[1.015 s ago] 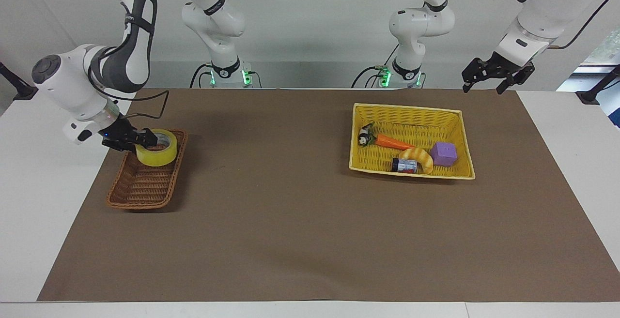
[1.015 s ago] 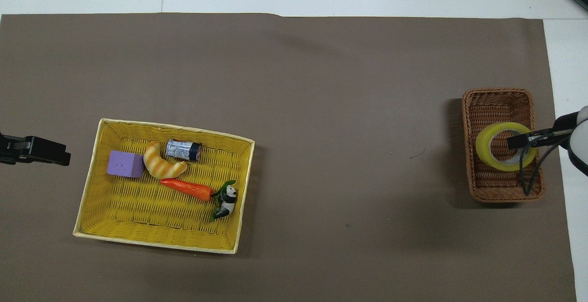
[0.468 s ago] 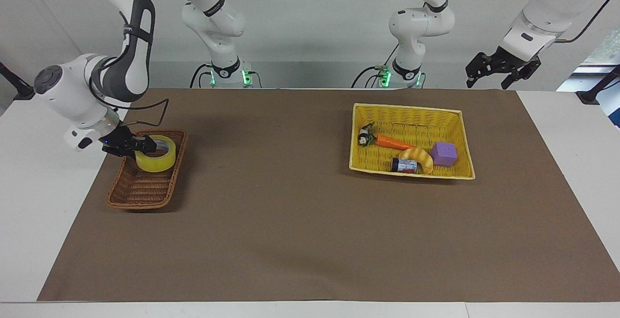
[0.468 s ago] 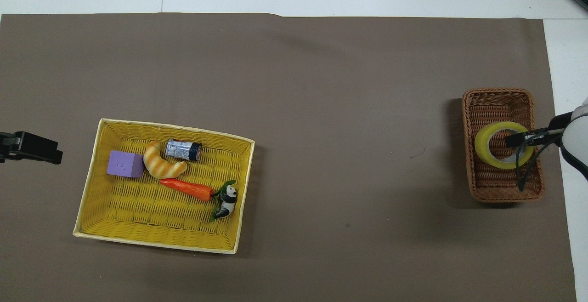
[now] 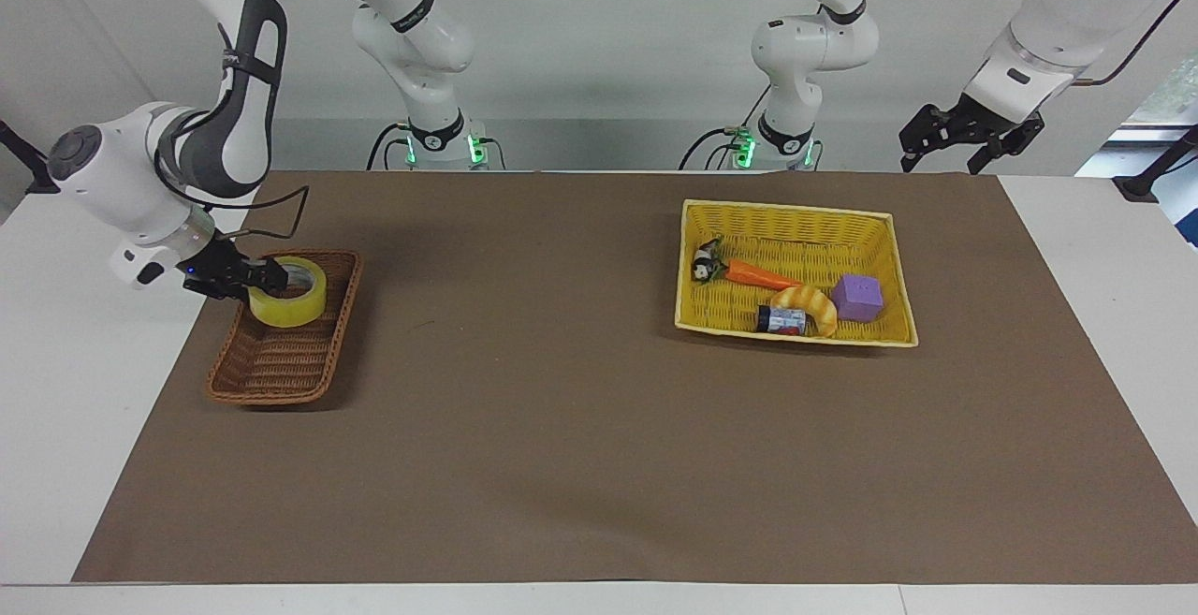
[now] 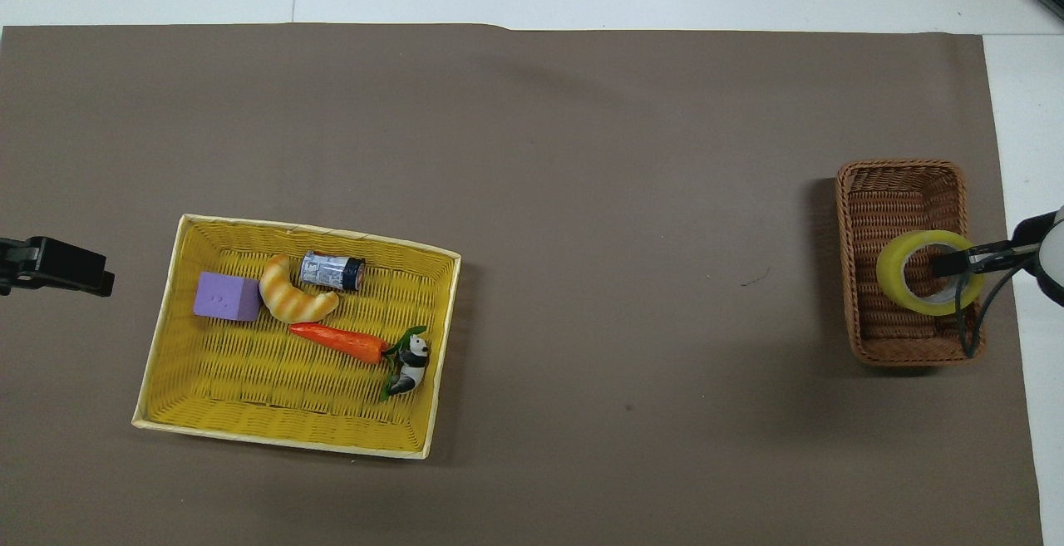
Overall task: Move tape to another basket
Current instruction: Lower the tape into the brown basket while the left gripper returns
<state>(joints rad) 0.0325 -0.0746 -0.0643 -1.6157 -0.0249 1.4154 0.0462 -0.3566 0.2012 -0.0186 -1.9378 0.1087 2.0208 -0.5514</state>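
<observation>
So the right gripper (image 5: 265,275) is clamped on the wall of the tape (image 5: 288,291), one finger inside the core and one outside, which is the easy way to pinch a ring. That roll sits in or just above the brown wicker basket (image 5: 281,367), at the end nearer the robots; whether it rests on the basket floor is hard to tell from either view. Judging by this, placement is nearly done and only release remains. Over at the left arm's end, the yellow basket (image 5: 794,214) holds a purple cube (image 5: 857,297), croissant (image 5: 810,304), carrot (image 5: 760,274), small can (image 5: 781,320) and panda toy (image 5: 704,263). Meanwhile the left gripper (image 5: 942,158) waits, jaws wide, above the table edge by its base.
</observation>
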